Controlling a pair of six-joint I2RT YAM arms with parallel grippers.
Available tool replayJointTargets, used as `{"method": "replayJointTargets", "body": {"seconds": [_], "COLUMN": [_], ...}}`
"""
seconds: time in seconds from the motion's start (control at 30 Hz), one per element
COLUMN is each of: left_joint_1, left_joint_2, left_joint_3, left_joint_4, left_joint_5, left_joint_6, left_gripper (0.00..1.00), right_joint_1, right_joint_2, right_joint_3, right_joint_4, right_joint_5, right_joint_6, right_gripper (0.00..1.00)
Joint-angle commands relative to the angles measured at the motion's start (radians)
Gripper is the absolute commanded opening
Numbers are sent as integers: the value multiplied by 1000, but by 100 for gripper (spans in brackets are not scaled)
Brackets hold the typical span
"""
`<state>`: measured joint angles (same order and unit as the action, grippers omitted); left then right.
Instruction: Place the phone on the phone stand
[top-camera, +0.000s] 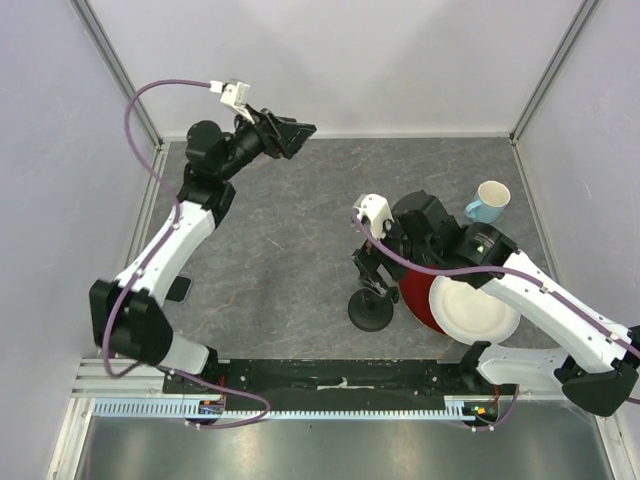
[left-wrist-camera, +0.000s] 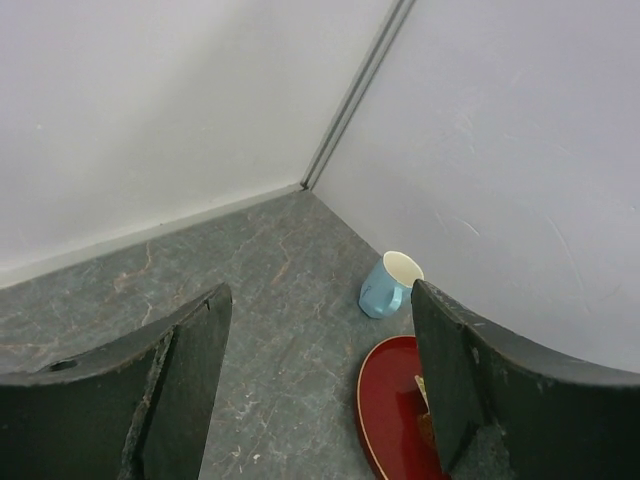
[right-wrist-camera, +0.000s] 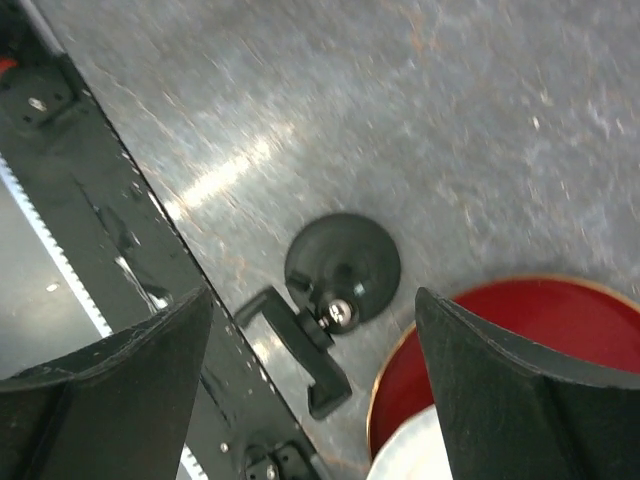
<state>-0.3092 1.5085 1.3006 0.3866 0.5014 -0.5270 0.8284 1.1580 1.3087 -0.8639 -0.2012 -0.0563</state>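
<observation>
Right claw spread over phone stand (cradle indistinct); left claw spread too, red plate cut off.

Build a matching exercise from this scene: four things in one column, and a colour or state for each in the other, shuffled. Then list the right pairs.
Column one:
1. phone stand
2. plate beside it
3. mug
4. left end effector

Column two:
A. light blue
B. open and empty
C. black, with a round base
D. red

Pairs: 1-C, 2-D, 3-A, 4-B.
</observation>
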Motion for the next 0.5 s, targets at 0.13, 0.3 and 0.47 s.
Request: {"method": "replayJointTargets", "body": {"seconds": [0.13, 0.3, 0.47], "left_joint_1": [-30, -64, -70], "left_joint_2": [-231, -231, -231], "left_joint_3": [-31, -21, -8], "left_joint_4": [-112, -135, -158], "left_joint_5": [-98, -106, -129], "left_joint_6": [252, 335, 335], "left_gripper": [80, 83, 83], "right_joint_1": [135, 210, 276], "right_joint_2": [37, 55, 69], "right_joint_3": [98, 113, 55], "right_joint_4": [-331, -346, -301], "right_joint_5": [318, 324, 391], "right_joint_6": [78, 4, -45], "right_gripper": [84, 82, 72]}}
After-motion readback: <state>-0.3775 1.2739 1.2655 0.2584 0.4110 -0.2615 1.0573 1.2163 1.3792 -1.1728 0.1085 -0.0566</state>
